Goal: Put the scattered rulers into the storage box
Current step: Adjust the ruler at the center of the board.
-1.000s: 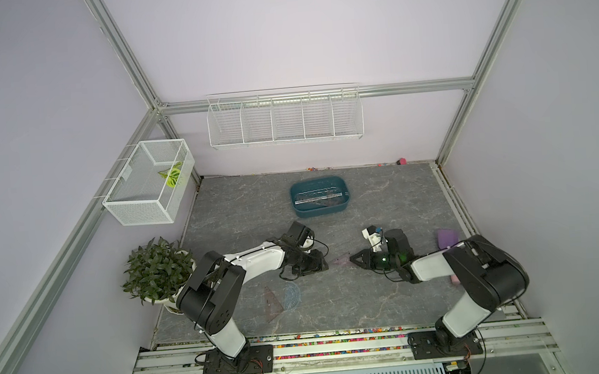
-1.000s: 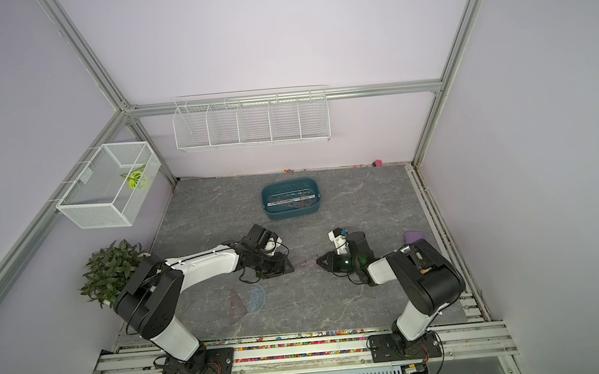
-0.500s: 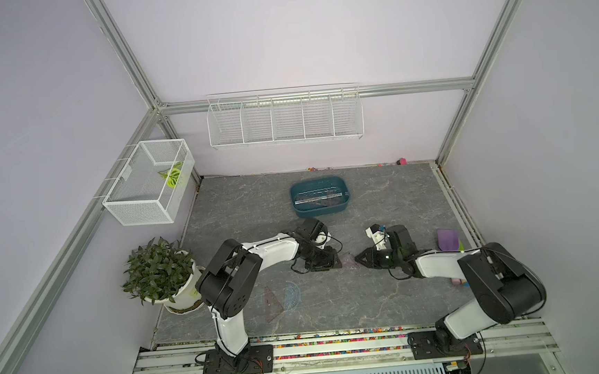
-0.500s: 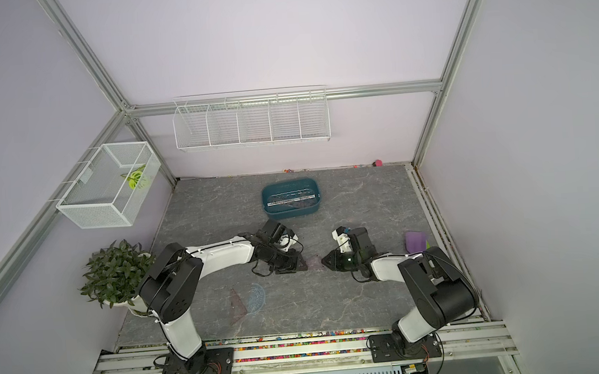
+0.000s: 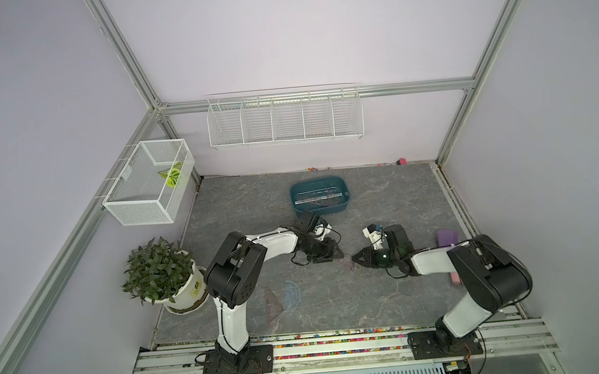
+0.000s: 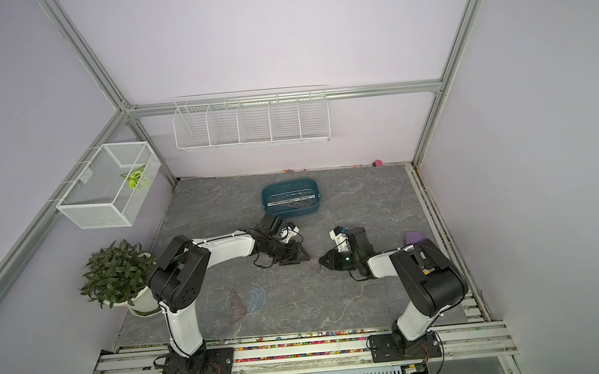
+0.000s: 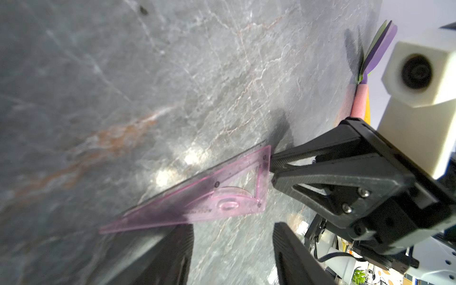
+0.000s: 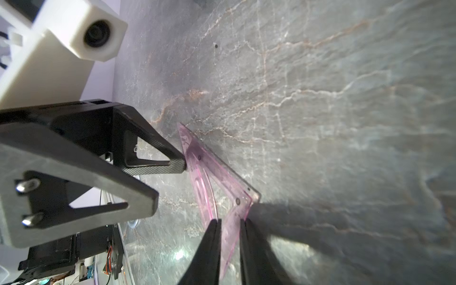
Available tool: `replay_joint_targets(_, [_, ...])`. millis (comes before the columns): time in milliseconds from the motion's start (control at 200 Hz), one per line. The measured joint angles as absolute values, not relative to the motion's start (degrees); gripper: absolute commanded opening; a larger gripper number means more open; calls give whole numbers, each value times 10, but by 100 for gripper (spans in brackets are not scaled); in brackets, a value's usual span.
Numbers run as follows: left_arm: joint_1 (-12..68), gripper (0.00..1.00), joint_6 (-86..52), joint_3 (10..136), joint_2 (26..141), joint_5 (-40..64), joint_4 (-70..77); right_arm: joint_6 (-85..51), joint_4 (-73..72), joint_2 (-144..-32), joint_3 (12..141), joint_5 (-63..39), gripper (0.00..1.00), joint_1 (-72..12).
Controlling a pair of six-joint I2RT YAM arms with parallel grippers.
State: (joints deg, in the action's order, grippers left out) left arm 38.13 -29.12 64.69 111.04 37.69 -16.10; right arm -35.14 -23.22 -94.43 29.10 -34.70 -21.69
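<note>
One triangle (image 7: 197, 197) | your right gripper (image 8: 229, 222) slightly open, at its short side | left gripper (image 7: 232, 228) spread, at its pointed end

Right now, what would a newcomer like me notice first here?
At the middle of the grey table, the right gripper is slightly open at the short side of a pink triangle ruler, while the open left gripper touches it with one fingertip. Beyond them sits a dark teal storage box with straight rulers inside.
</note>
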Motion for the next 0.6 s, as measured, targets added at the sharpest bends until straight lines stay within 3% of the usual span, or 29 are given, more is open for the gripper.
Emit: replay_joint_targets(600, [363,59,-286,683,1145,396,-139,-346,-197,-999,368,-352,20,-210])
